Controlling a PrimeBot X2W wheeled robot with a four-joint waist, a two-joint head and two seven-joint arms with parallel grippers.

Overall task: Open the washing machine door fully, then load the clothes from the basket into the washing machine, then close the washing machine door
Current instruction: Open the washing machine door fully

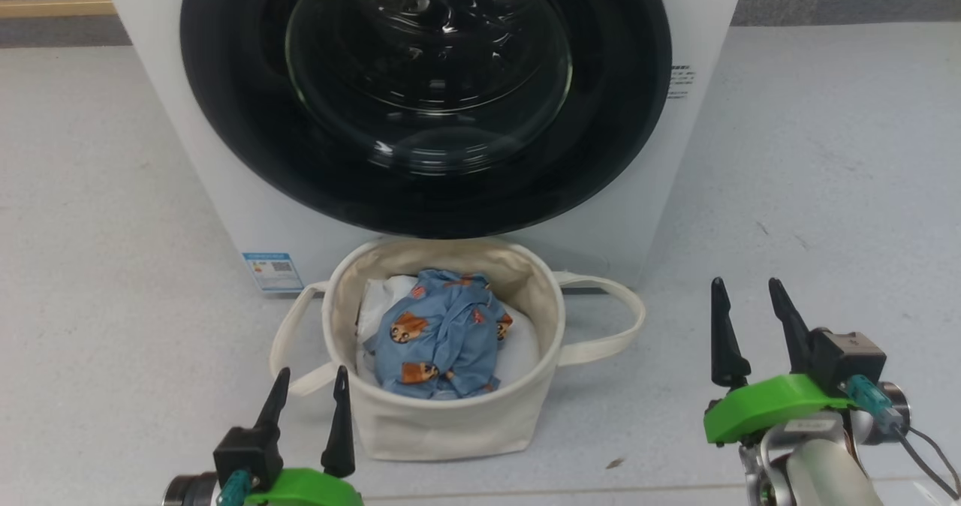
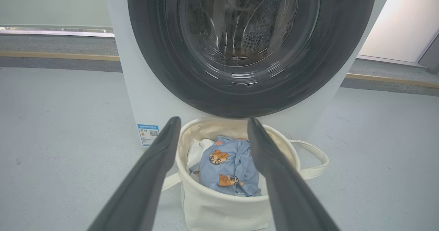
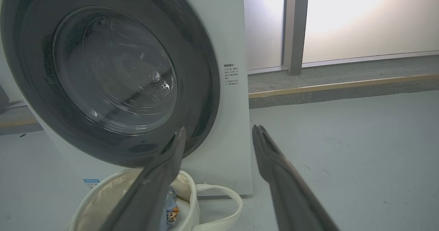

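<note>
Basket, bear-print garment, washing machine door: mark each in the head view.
basket [image 1: 443, 423], head view, cream front wall.
bear-print garment [image 1: 443, 333], head view, middle of the blue fabric.
washing machine door [image 1: 428, 78], head view, centre of the glass.

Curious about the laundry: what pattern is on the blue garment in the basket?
The clothes are light blue with orange-brown cartoon faces; head view shows it best.

Grey floor [image 1: 826, 153] carries washing machine [image 1: 225, 191], basket [image 1: 443, 423].

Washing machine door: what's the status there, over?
Left tool, right tool open, empty. Washing machine door shut. Clothes in basket. Basket stands close before door.
</note>
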